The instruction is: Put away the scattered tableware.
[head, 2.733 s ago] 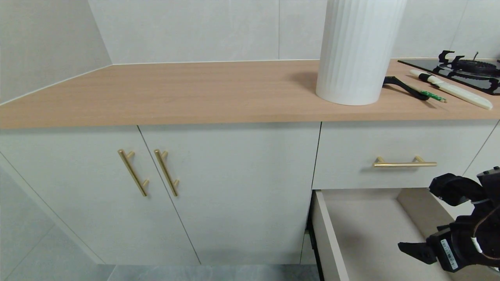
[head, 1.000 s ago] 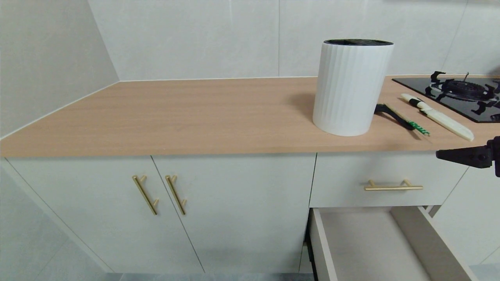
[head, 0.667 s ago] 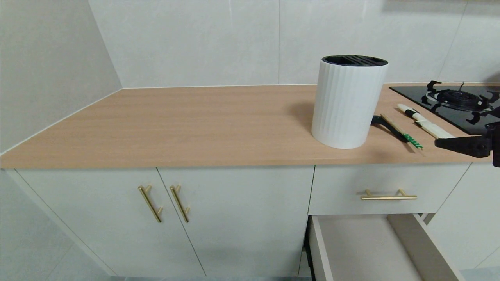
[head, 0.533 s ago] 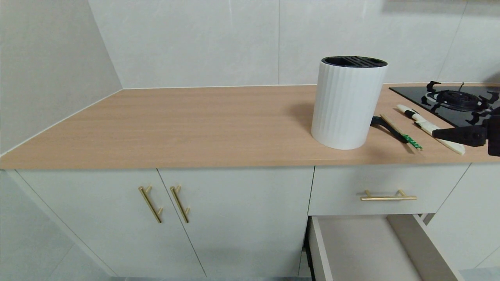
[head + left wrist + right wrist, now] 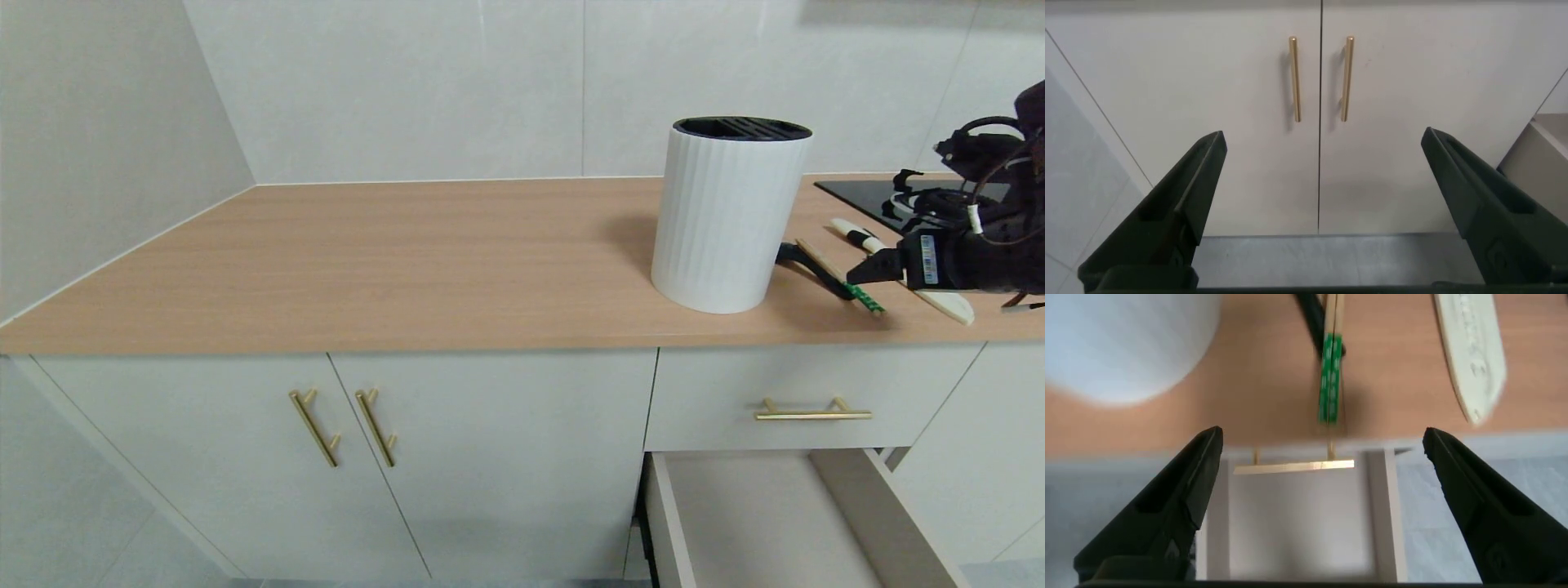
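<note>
**Head view: right gripper poised over the chopsticks beside the white holder**

The right gripper [image 5: 865, 269] hangs just over the chopsticks [image 5: 849, 282]. They lie on the surface [image 5: 408, 261] just right of the white holder [image 5: 729, 216], with their green ends near the front edge. A black-handled utensil [image 5: 804, 260] lies against them, closer to the holder, and a cream knife [image 5: 951, 304] lies farther right. The drawer [image 5: 665, 523] stands pulled out below the holder.

In the right wrist view the fingers are spread wide and empty, straddling the green ends. The left gripper [image 5: 1323, 204] is likewise spread and empty, facing the cabinet doors [image 5: 1319, 82] below and left of the holder.

The likely trouble is the grasp itself. The sticks are thin and lie flat, so closing fingers may catch only one and nudge its partner over the edge. They may also pinch the black handle along with the sticks. Coming down too far would jam the fingertips against the surface.
</note>
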Controlling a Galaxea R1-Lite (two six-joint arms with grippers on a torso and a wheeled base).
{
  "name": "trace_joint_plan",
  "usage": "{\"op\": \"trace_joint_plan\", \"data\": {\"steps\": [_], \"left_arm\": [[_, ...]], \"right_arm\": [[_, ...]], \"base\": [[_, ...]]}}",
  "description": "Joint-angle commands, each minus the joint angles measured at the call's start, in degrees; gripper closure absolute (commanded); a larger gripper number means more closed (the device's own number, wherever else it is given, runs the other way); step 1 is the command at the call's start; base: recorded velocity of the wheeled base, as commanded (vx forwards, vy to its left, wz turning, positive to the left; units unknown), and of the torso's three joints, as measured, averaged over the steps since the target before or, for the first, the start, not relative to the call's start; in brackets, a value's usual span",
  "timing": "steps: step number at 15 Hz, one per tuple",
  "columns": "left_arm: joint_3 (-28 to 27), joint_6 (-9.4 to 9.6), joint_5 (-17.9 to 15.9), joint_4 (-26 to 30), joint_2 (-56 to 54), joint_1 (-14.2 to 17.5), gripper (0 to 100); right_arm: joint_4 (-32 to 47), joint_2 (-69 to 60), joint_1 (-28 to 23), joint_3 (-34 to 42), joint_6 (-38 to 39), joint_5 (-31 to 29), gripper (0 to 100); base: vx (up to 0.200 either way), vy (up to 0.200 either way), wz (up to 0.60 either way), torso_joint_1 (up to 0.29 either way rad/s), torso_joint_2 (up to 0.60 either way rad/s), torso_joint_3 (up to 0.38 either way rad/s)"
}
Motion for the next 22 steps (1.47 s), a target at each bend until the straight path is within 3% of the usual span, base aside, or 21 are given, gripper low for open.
{"op": "trace_joint_plan", "data": {"steps": [1,19,20,22], "left_arm": [[0.0,0.02,0.0,0.0,0.0,0.0,0],[0.0,0.02,0.0,0.0,0.0,0.0,0],[0.0,0.02,0.0,0.0,0.0,0.0,0],[0.0,0.02,0.0,0.0,0.0,0.0,0]], "right_arm": [[-0.6,4.2,0.0,-0.3,0.0,-0.4,0],[-2.8,10.3,-1.9,-1.5,0.2,-0.5,0],[-2.9,10.2,-1.9,-1.5,0.2,-0.5,100],[-3.5,10.2,-1.9,-1.3,0.3,-0.5,100]], "base": [[0.000,0.000,0.00,0.000,0.00,0.000],[0.000,0.000,0.00,0.000,0.00,0.000],[0.000,0.000,0.00,0.000,0.00,0.000],[0.000,0.000,0.00,0.000,0.00,0.000]]}}
